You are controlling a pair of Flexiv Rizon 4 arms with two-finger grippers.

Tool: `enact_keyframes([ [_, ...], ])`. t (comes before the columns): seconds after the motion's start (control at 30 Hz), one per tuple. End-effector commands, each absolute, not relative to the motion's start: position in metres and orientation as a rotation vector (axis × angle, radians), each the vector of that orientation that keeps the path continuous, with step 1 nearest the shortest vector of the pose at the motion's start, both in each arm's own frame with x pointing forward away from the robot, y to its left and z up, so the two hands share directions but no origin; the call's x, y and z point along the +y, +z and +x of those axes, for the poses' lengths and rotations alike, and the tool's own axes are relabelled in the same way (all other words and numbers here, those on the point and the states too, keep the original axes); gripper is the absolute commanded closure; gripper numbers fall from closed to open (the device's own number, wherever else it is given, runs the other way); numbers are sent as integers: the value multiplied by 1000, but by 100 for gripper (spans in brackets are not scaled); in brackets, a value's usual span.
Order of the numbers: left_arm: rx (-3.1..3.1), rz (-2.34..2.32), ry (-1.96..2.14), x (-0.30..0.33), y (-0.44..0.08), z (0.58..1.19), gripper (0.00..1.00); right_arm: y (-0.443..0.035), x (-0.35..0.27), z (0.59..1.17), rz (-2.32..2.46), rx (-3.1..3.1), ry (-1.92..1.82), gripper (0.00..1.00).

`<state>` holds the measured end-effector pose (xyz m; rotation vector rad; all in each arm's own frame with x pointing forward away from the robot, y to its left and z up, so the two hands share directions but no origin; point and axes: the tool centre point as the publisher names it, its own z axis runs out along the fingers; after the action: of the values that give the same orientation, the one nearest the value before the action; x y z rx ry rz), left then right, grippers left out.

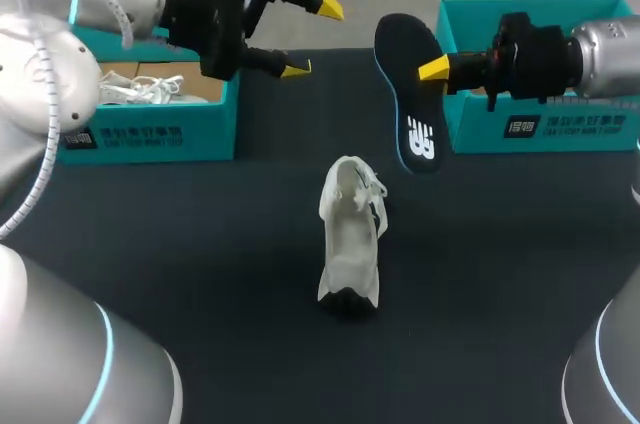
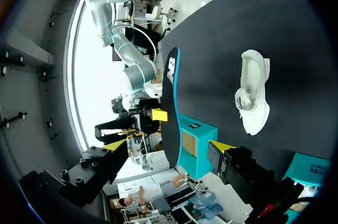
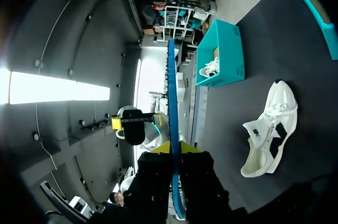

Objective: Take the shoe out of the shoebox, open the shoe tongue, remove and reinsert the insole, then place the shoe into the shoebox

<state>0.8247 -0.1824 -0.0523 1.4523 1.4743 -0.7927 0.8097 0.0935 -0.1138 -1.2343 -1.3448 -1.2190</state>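
Shoe (image 1: pixel 350 239), long axis toward the robot, lies apparently nearer the right hand (image 1: pixel 425 71), which pinches the insole (image 1: pixel 408 94); the left hand (image 1: pixel 313 37) is spread wide, empty.

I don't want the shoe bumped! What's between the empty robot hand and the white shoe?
Nothing: in the head view only bare dark table lies between the left gripper and the shoe.

Right gripper (image 1: pixel 431 71) clamping black insole (image 1: pixel 404 59), white shoe (image 1: pixel 350 234) on table (image 1: pixel 200 244), left gripper (image 1: pixel 313 36) spread
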Motion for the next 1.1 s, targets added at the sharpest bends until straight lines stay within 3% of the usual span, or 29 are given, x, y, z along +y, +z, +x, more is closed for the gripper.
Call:
enact_keyframes([
  [0.03,1381,1367,-851,-185,-58,820,0,-117,91,808,-1231,-1341,-1220,100],
  [0.4,1283,1312,-887,-197,-63,829,0,-108,88,812,-1245,-1339,-1174,100],
  [0.43,1277,1309,-886,-200,-65,831,8,-105,88,812,-1249,-1341,-1174,100],
  [0.53,1253,1291,-904,-208,-68,832,17,-99,89,811,-1253,-1343,-1193,100],
  [0.67,1217,1288,-938,-220,-71,831,13,-93,92,810,-1246,-1338,-1218,100],
  [0.8,1196,1274,-966,-233,-73,833,16,-89,96,810,-1242,-1335,-1226,100],
  [0.9,1175,1252,-986,-243,-71,834,28,-88,99,808,-1241,-1334,-1226,100],
  [1.07,1154,1246,-1014,-258,-69,837,35,-88,101,807,-1250,-1340,-1210,100],
  [1.1,1154,1246,-1016,-260,-69,837,51,-88,101,807,-1250,-1340,-1209,100],
])
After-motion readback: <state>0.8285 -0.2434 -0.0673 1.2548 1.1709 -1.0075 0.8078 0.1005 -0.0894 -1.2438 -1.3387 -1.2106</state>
